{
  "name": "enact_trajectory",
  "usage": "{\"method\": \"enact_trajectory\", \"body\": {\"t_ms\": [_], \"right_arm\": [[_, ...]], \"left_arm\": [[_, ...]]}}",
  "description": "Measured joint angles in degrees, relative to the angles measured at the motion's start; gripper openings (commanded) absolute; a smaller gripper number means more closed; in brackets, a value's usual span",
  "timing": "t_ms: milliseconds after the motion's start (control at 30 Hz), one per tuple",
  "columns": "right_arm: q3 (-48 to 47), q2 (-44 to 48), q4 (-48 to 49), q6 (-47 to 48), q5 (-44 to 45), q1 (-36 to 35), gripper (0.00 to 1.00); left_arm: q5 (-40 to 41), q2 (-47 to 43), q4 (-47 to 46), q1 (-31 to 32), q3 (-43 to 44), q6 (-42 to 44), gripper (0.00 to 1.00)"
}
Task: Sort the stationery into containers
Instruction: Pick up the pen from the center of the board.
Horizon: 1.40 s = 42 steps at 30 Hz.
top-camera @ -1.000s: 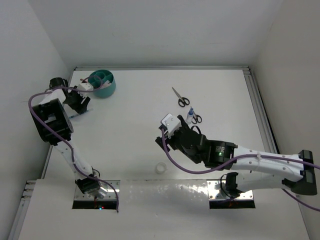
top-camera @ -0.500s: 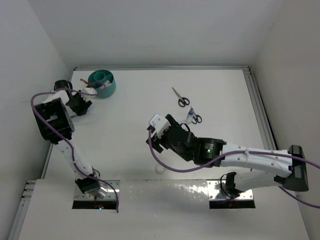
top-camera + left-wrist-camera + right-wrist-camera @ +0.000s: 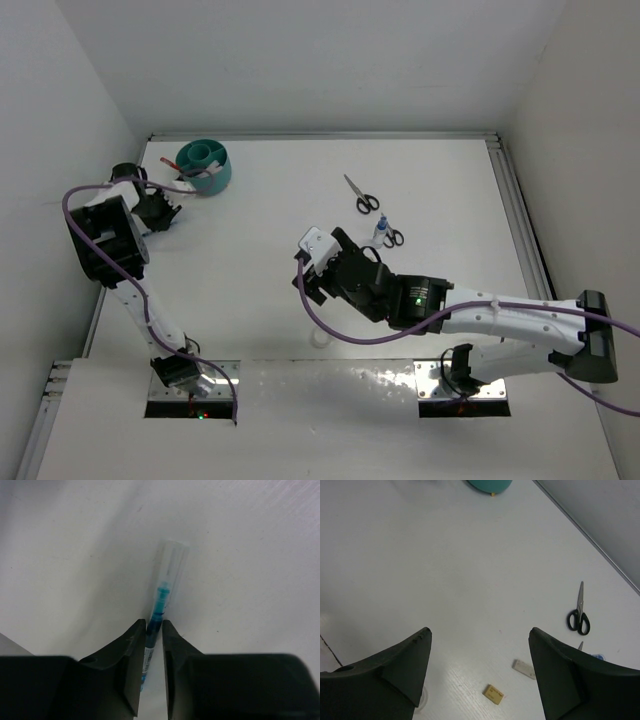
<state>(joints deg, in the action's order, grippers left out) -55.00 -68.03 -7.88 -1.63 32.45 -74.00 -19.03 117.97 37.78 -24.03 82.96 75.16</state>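
A thin blue pen with a clear cap lies on the white table, and my left gripper is shut on its barrel. From above, this gripper sits at the far left, just below the round teal container, which holds a red pen. My right gripper hangs open and empty above mid-table. A tan eraser and a white eraser lie below it. Two black-handled scissors, a blue-capped glue bottle and a white tape ring lie apart.
White walls close in the table on the left, back and right. The right arm stretches across the near middle of the table. A raised rail runs along the right edge. The teal container's edge shows at the top of the right wrist view.
My left gripper has dropped away from the teal container to the table and closed from half open onto the blue pen. The right arm swung a little left, then stopped.
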Motion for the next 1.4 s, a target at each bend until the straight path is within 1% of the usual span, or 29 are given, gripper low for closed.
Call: {"method": "enact_trajectory", "body": {"t_ms": [100, 233, 300, 433, 533, 633, 700, 767, 800, 833, 900, 967, 1033, 1100, 1233, 1400], "right_arm": [[0.00, 0.24, 0.04, 0.22, 0.44, -0.02, 0.77], [0.00, 1.03, 0.13, 0.39, 0.85, -0.02, 0.77], [0.02, 1.66, 0.28, 0.42, 1.25, -0.02, 0.77], [0.04, 2.80, 1.11, 0.46, 1.90, -0.02, 0.77], [0.07, 3.54, 1.70, 0.48, 2.05, -0.02, 0.77], [0.07, 4.04, 1.88, 0.55, 2.08, -0.02, 0.77], [0.07, 4.24, 1.86, 0.59, 2.05, -0.02, 0.77], [0.07, 4.28, 1.90, 0.59, 2.05, -0.02, 0.77], [0.07, 4.28, 1.88, 0.59, 2.05, -0.02, 0.77], [0.07, 4.28, 1.88, 0.59, 2.05, -0.02, 0.77], [0.07, 4.28, 1.90, 0.59, 2.01, -0.02, 0.78], [0.07, 4.09, 1.92, 1.29, 2.01, -0.02, 0.78], [-0.31, 3.26, 1.84, 2.08, 2.01, -0.02, 0.79], [-1.31, 1.70, 1.57, 2.80, 2.01, 0.00, 0.79], [-4.35, -2.27, 1.27, 4.04, 2.01, 0.33, 0.80], [-8.13, -6.49, 0.61, 4.79, 1.51, 1.73, 0.80]], "left_arm": [[0.02, -0.26, -0.46, 0.00, -0.76, 0.22, 0.00], [-0.44, -0.72, -1.03, -0.09, -1.29, -0.50, 0.00], [-2.01, -0.92, -0.85, -0.46, -1.36, -1.20, 0.00], [-7.28, -2.64, 1.60, -1.31, -2.51, -2.86, 0.00], [-11.13, -6.86, 3.08, -1.64, -5.20, -3.26, 0.00], [-14.91, -10.60, 6.78, -2.03, -6.14, -1.51, 0.00], [-19.08, -11.72, 11.32, -2.47, -5.62, 1.68, 0.00], [-23.50, -11.52, 17.59, -3.48, -3.85, 5.75, 0.00], [-27.96, -10.82, 23.63, -4.74, -1.31, 9.16, 0.00], [-29.24, -10.71, 24.85, -5.07, -0.66, 10.01, 0.00], [-36.63, -10.03, 29.42, -6.78, 2.40, 12.83, 0.00], [-43.60, -9.86, 31.87, -7.78, 4.87, 15.02, 0.00], [-50.36, -9.35, 33.92, -7.78, 7.63, 16.72, 0.00], [-55.12, -8.22, 34.84, -6.67, 10.45, 18.71, 0.00], [-60.04, -3.91, 36.24, -3.56, 14.97, 22.64, 0.00], [-61.94, 3.23, 36.65, -1.55, 20.85, 24.70, 0.00]]}}
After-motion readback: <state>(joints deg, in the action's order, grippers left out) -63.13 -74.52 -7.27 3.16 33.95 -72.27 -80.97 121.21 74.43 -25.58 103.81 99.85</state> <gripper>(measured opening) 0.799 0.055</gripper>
